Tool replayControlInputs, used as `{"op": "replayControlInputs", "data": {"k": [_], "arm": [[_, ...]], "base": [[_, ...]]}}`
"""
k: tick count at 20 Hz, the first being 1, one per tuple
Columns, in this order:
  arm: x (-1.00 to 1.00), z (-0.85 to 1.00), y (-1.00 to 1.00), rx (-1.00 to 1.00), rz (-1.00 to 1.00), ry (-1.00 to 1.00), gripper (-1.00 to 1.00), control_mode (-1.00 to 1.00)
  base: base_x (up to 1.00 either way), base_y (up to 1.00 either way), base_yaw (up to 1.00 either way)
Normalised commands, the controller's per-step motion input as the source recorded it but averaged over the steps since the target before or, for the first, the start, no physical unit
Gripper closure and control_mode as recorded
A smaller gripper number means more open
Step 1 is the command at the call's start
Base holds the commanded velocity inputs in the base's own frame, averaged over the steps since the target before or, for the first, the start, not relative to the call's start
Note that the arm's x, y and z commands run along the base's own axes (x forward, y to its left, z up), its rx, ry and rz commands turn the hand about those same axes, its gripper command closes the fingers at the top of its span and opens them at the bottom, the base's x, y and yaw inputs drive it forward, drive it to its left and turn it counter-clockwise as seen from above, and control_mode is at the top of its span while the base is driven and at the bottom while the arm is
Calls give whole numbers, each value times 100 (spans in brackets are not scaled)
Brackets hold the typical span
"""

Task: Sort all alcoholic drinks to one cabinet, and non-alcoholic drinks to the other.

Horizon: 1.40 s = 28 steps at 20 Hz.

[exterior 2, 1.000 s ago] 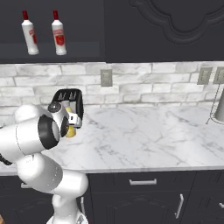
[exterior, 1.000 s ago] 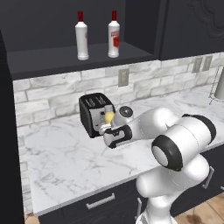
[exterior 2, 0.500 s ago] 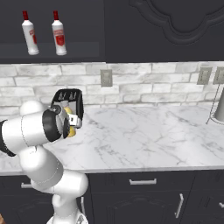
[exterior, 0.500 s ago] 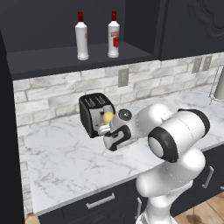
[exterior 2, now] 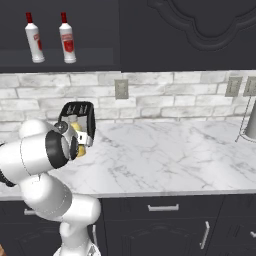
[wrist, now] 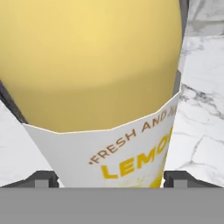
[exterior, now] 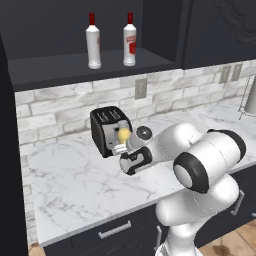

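Juice bottle [wrist: 109, 78] between gripper [wrist: 109, 178] fingertips — upright on counter [exterior: 75, 185].

Two tall slim white bottles stood upright on the dark shelf of the open cabinet [exterior: 75, 70] in the upper left of the left base view: the left bottle [exterior: 93, 45] and the right bottle [exterior: 130, 42], both red-capped and red-labelled, close together but apart. Mid-frame, the yellow juice bottle [exterior: 122, 134] stood upright on the marble, just in front of a black toaster, its pale cap on top. In the hand view that bottle [wrist: 100, 65] loomed large, fat yellow body above a white label reading "FRESH AND" and "LEMO".
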Motion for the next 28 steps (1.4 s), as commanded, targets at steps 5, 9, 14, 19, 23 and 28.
{"op": "replayControlInputs", "data": {"k": [5, 9, 14, 19, 23, 28], "arm": [[-45, 31, -5, 1, 1, 0, 100, -100], [-48, 39, -11, 2, 0, -1, 100, -100], [-40, 38, -14, 2, 0, -2, 100, -100], [-34, 35, -12, 1, 0, -3, 100, -100], [-33, 32, -14, 0, 0, -2, 100, -100], [-34, 27, -17, 0, 0, -6, 100, -100]], "base": [[0, 0, 0], [0, 0, 0], [0, 0, 0], [0, 0, 0], [0, 0, 0], [0, 0, 0]]}}
